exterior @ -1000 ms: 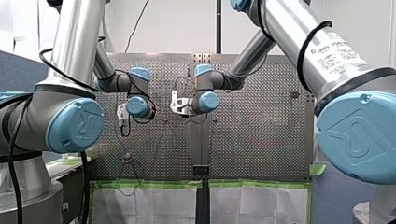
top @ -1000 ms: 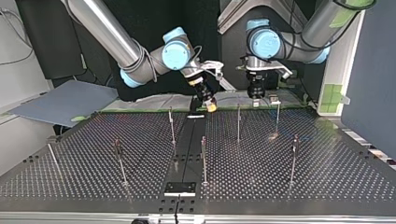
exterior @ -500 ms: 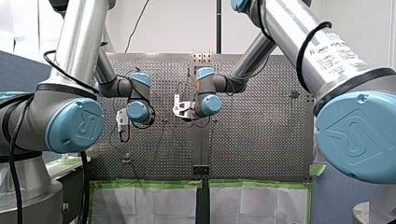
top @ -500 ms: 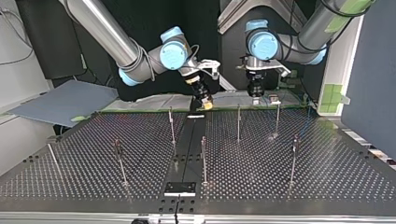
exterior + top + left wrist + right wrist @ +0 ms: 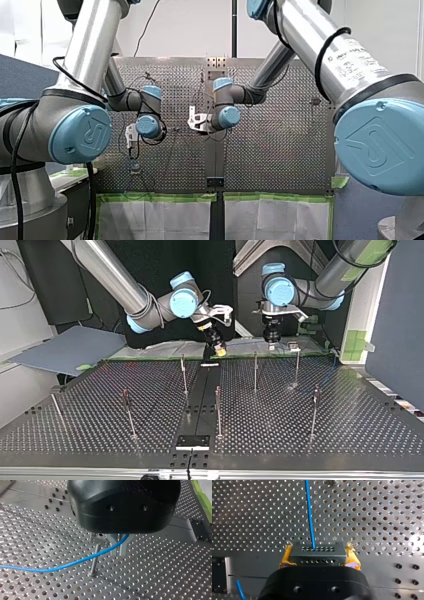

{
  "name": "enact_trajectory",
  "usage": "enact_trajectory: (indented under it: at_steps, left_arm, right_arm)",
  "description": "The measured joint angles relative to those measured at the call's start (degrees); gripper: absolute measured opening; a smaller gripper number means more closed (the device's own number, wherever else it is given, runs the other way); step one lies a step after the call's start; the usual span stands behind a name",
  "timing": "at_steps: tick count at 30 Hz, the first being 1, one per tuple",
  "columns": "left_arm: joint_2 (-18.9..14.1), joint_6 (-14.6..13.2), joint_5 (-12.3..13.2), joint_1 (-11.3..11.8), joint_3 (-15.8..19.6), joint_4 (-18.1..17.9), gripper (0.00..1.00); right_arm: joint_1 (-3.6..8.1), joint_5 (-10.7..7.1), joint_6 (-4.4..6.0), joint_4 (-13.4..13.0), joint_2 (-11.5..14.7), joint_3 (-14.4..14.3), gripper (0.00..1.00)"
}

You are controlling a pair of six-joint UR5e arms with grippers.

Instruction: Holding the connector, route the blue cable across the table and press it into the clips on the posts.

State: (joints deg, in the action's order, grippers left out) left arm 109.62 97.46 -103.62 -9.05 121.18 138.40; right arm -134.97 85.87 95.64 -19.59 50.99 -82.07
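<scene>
Pinches the dark connector [image 5: 317, 551] squarely in my right gripper [image 5: 319, 556], yellow pads [image 5: 286, 558] closed hard against both its ends, and sends the blue cable [image 5: 310, 515] straight out ahead over the perforated table [image 5: 374, 517]. Carries that gripper, against a second ago, a little toward the top view's left and far edge, and a touch lower and rightward in the front view. Draws my left gripper [image 5: 118, 547] back over the same stretch: lower in the front view, a shade leftward in the top view. Holds its metal fingers [image 5: 113, 548] nearly together with the cable threaded between them, then lets it trail past a thin post [image 5: 95, 559] and away across the holes. Reads, as a judgement, as taking up slack and lining the cable on that first post, not yet as pressing it home; leaves the other posts [image 5: 255, 371] bare of cable, as far as can be made out. Hides the top of the near post, and any clip on it, under the black body of my left gripper, so cannot tell touching from merely crossing in front. Loses the cable almost wholly in the top and front views, too thin against the plate. Shows only a short stub of blue [image 5: 240, 590] beside my right gripper, cut off at the edge, origin unclear.
</scene>
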Motion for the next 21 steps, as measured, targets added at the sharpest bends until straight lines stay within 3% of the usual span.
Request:
enact_trajectory:
  at_steps: [5, 8, 15, 21]
  left_arm:
    - [0.06, 0.47, 0.61, 0.18, -0.02, -1.73, 0.00]
    - [0.14, 0.72, 0.98, 0.53, -0.05, -2.67, 0.00]
    - [0.53, 2.19, 2.50, 1.53, -0.22, -3.92, 0.00]
    - [2.71, 2.45, 3.25, 1.89, -0.56, -4.35, 0.00]
  right_arm:
    - [0.43, -0.89, 0.28, -0.15, -0.12, 0.02, 0.00]
    - [-0.47, -0.46, 0.16, 0.06, -0.07, 0.04, 0.00]
    - [-0.47, -0.48, 0.16, 0.05, -0.07, 0.04, 0.00]
    - [-0.48, -0.49, 0.16, 0.05, -0.06, 0.04, 0.00]
